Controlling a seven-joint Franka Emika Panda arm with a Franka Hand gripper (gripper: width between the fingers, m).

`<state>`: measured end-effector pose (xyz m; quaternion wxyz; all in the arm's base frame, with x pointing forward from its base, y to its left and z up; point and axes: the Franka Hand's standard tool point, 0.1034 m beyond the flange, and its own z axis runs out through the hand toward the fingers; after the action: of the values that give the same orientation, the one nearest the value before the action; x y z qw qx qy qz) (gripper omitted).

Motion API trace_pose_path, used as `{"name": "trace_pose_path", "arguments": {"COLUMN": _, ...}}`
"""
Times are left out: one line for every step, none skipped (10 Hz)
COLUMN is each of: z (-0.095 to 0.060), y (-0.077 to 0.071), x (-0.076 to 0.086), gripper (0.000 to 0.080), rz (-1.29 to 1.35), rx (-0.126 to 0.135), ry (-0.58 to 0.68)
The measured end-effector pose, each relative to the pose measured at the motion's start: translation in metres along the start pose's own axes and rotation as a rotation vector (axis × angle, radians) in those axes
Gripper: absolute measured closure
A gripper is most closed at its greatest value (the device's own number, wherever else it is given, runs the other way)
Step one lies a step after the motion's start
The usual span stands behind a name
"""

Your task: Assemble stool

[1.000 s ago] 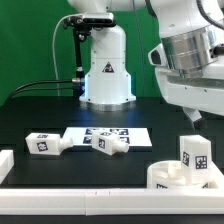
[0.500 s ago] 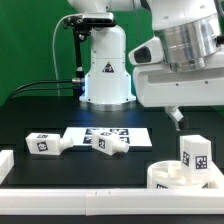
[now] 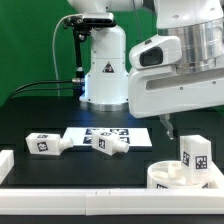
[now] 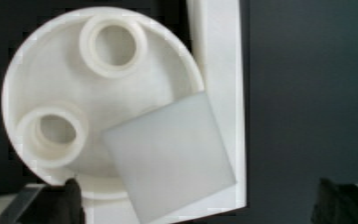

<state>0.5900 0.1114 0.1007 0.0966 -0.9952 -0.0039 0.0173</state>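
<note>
The end effector (image 4: 194,200) is recorded open and empty, fingers spread well apart above the seat (image 3: 166,177), which lies flat beside the border rail (image 3: 80,193) at the exterior view's right with an upright leg (image 3: 195,152) seated in it. Two loose legs are noted: the first loose leg (image 3: 45,143) on the surface (image 3: 30,118), the second loose leg (image 3: 108,143) on the marker board (image 3: 135,134). The parts are judged light, rigid and somewhat slippery, so a loose leg is best pinched across opposite flat sides near mid-length.

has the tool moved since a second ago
Yes. The tool has shifted toward the exterior view's left: it was above the upright leg on the seat, and now hangs left of it.
</note>
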Motion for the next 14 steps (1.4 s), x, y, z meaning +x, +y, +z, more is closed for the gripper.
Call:
{"name": "trace_pose_path", "arguments": {"z": 0.001, "y": 0.001, "x": 0.0, "gripper": 0.0151, "rz": -0.069, "rx": -0.009, "ry": -0.001}}
{"name": "trace_pose_path", "arguments": {"z": 0.006, "y": 0.001, "x": 0.0, "gripper": 0.0151, "rz": -0.157, "rx": -0.05, "ry": 0.0}}
{"name": "trace_pose_path", "arguments": {"z": 0.008, "y": 0.002, "x": 0.0, "gripper": 0.0151, "rz": -0.236, "rx": -0.065, "ry": -0.004}}
{"name": "trace_pose_path", "arguments": {"z": 0.012, "y": 0.005, "x": 0.004, "gripper": 0.0151, "rz": -0.299, "rx": -0.08, "ry": 0.016}}
{"name": "trace_pose_path", "arguments": {"z": 0.021, "y": 0.009, "x": 0.008, "gripper": 0.0151, "rz": -0.334, "rx": -0.094, "ry": 0.032}}
{"name": "trace_pose_path", "arguments": {"z": 0.025, "y": 0.011, "x": 0.009, "gripper": 0.0151, "rz": -0.373, "rx": -0.098, "ry": 0.037}}
{"name": "trace_pose_path", "arguments": {"z": 0.024, "y": 0.01, "x": 0.01, "gripper": 0.016, "rz": -0.358, "rx": -0.097, "ry": 0.039}}
{"name": "trace_pose_path", "arguments": {"z": 0.024, "y": 0.011, "x": 0.009, "gripper": 0.016, "rz": -0.34, "rx": -0.097, "ry": 0.039}}
{"name": "trace_pose_path", "arguments": {"z": 0.024, "y": 0.011, "x": 0.009, "gripper": 0.0347, "rz": -0.33, "rx": -0.096, "ry": 0.04}}
{"name": "trace_pose_path", "arguments": {"z": 0.024, "y": 0.01, "x": 0.01, "gripper": 0.0347, "rz": -0.265, "rx": -0.093, "ry": 0.044}}
{"name": "trace_pose_path", "arguments": {"z": 0.024, "y": 0.01, "x": 0.01, "gripper": 0.0466, "rz": -0.18, "rx": -0.091, "ry": 0.047}}
{"name": "trace_pose_path", "arguments": {"z": 0.024, "y": 0.01, "x": 0.009, "gripper": 0.0466, "rz": -0.114, "rx": -0.089, "ry": 0.05}}
{"name": "trace_pose_path", "arguments": {"z": 0.024, "y": 0.009, "x": 0.01, "gripper": 0.0466, "rz": -0.061, "rx": -0.086, "ry": 0.052}}
{"name": "trace_pose_path", "arguments": {"z": 0.024, "y": 0.005, "x": 0.01, "gripper": 0.0466, "rz": 0.103, "rx": -0.073, "ry": 0.055}}
